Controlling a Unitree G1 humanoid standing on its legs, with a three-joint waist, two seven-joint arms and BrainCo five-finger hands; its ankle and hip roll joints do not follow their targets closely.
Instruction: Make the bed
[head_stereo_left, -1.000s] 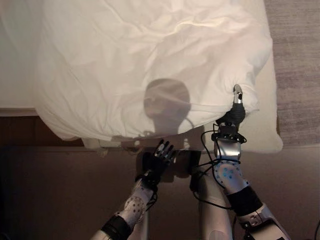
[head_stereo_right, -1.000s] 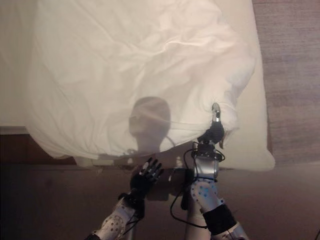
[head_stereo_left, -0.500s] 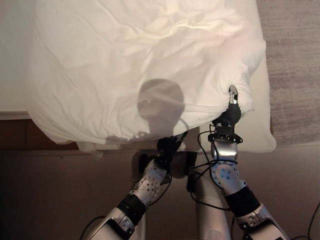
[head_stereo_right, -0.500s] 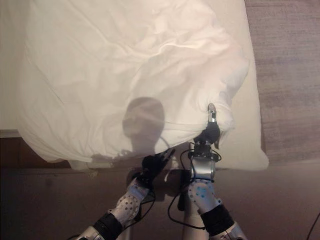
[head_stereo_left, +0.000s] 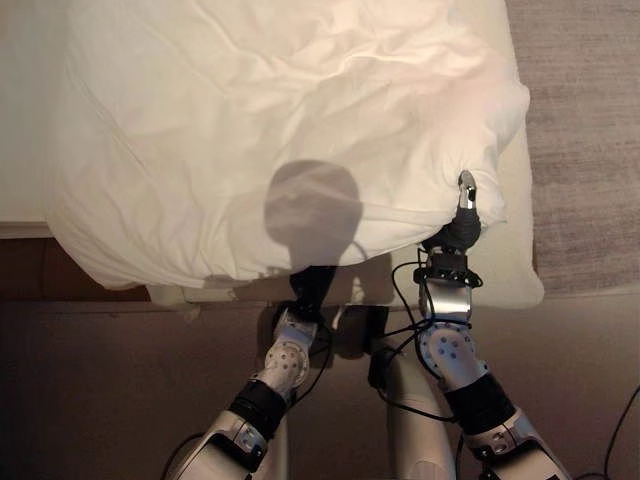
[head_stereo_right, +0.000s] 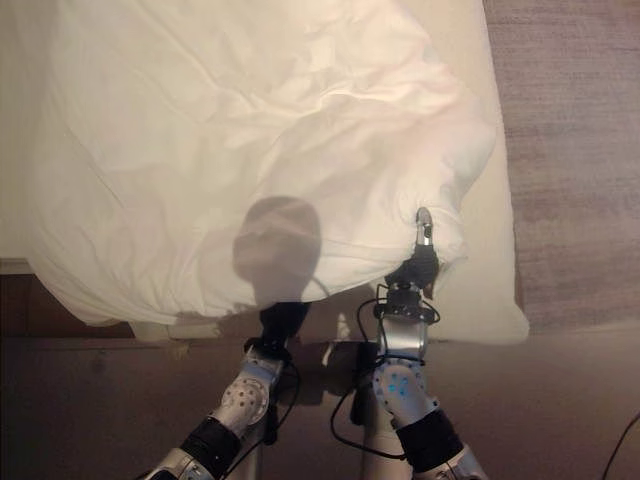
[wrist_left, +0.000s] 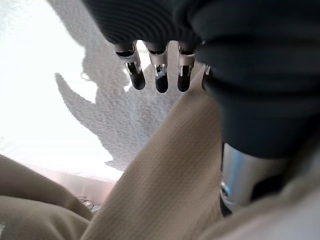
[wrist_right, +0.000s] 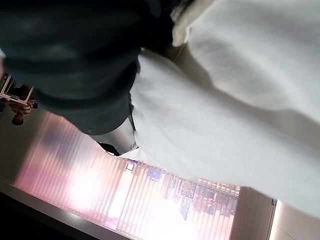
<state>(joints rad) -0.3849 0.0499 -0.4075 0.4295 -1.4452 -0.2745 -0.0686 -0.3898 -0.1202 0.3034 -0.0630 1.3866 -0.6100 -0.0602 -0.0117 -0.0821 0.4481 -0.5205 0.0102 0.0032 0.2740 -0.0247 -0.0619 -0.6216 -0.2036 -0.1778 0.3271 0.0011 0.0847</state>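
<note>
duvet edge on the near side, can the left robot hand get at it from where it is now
Probably yes. The left robot hand is already at the near hem of the white duvet, its fingers straight and relaxed under the cloth with nothing between. The right robot hand is pinching the duvet further along and does not block it.

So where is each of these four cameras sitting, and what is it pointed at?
Left eye view, right eye view: on the head, looking down at the white duvet on the bed; both arms show, right hand at its edge.
Left wrist view: on the left wrist, along the left hand towards beige cloth.
Right wrist view: on the right wrist, against the duvet.
Eye views share one scene.
</note>
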